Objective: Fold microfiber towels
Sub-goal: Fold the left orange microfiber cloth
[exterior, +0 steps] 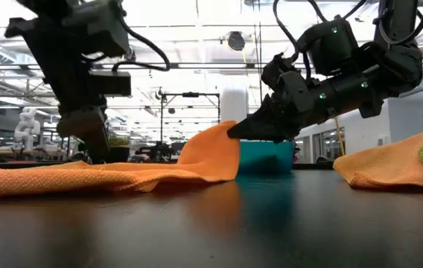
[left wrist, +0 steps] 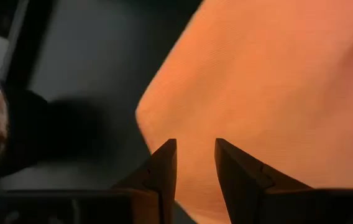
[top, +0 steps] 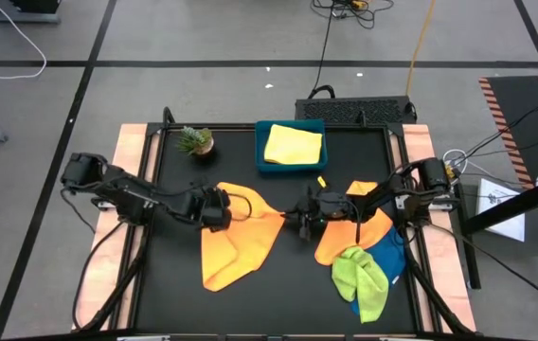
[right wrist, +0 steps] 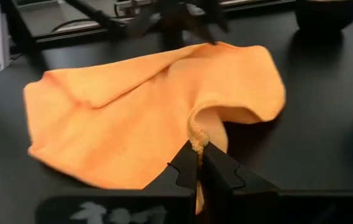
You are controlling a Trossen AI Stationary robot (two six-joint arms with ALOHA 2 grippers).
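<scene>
An orange towel (top: 241, 237) lies spread and rumpled on the black table, left of the middle. My right gripper (top: 299, 220) is shut on its right corner, which it holds raised above the table (exterior: 223, 141). My left gripper (top: 226, 210) is open, low over the towel's far left part (left wrist: 276, 74). A second orange towel (top: 368, 223) lies at the right, under a lime green towel (top: 359, 279) and a blue towel (top: 389, 258). A yellow towel (top: 293, 144) lies in a blue tray (top: 264, 163). My right gripper pinches the orange towel's right corner (right wrist: 196, 144) between its two fingertips. The fingers come slanting down from the table's right. The corner is lifted and the cloth curls below it, while the rest of the towel lies on the table. My left gripper's open fingers (left wrist: 164, 165) stand over the cloth; whether they touch it I cannot tell.
A small potted plant (top: 195, 142) stands at the far left, beside the blue tray. The pile of towels takes up the near right part of the table. Bare black table (top: 293, 294) shows between the two orange towels.
</scene>
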